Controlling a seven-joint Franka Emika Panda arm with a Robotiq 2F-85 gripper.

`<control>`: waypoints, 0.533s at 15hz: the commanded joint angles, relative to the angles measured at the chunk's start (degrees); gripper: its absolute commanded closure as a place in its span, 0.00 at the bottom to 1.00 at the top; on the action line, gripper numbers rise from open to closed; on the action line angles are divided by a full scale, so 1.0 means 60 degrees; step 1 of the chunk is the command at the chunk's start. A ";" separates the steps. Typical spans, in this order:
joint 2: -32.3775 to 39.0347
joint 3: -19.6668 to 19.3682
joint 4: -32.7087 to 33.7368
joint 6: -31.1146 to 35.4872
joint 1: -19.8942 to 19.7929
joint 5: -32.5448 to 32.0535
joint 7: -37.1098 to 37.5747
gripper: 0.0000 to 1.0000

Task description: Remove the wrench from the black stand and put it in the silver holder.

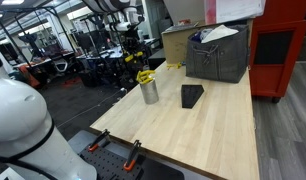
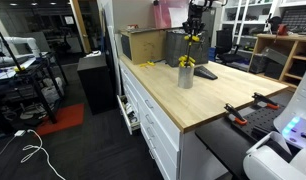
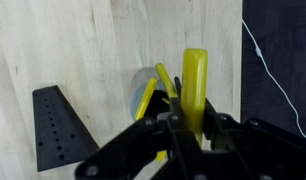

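Note:
My gripper (image 3: 193, 118) is shut on the yellow wrench (image 3: 195, 80), which stands upright between the jaws. Just beside and below it is the silver holder (image 3: 136, 98), with other yellow tools sticking out. The black stand (image 3: 58, 125) lies on the wooden table to the left in the wrist view and nothing is on it. In both exterior views the gripper (image 1: 135, 52) (image 2: 195, 28) hangs above the silver holder (image 1: 149, 93) (image 2: 185, 77). The black stand (image 1: 192, 95) (image 2: 206, 72) sits next to the holder.
A large dark grey bin (image 1: 218, 58) and a cardboard box (image 1: 178, 45) stand at the back of the table. A red cabinet (image 1: 283, 50) is beside it. Clamps (image 1: 131, 152) sit on the black plate in front of the table. The table's edge (image 3: 241, 60) runs close to the holder.

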 commanded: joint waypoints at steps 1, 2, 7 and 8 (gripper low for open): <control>-0.0337 0.0028 -0.0178 0.0338 0.0065 -0.0426 0.0193 0.94; -0.0351 0.0019 -0.0150 0.0407 0.0065 -0.0484 0.0263 0.94; -0.0461 -0.0045 -0.0044 0.0625 0.0013 -0.0645 0.0756 0.94; -0.0473 -0.0054 -0.0032 0.0640 0.0001 -0.0746 0.0876 0.94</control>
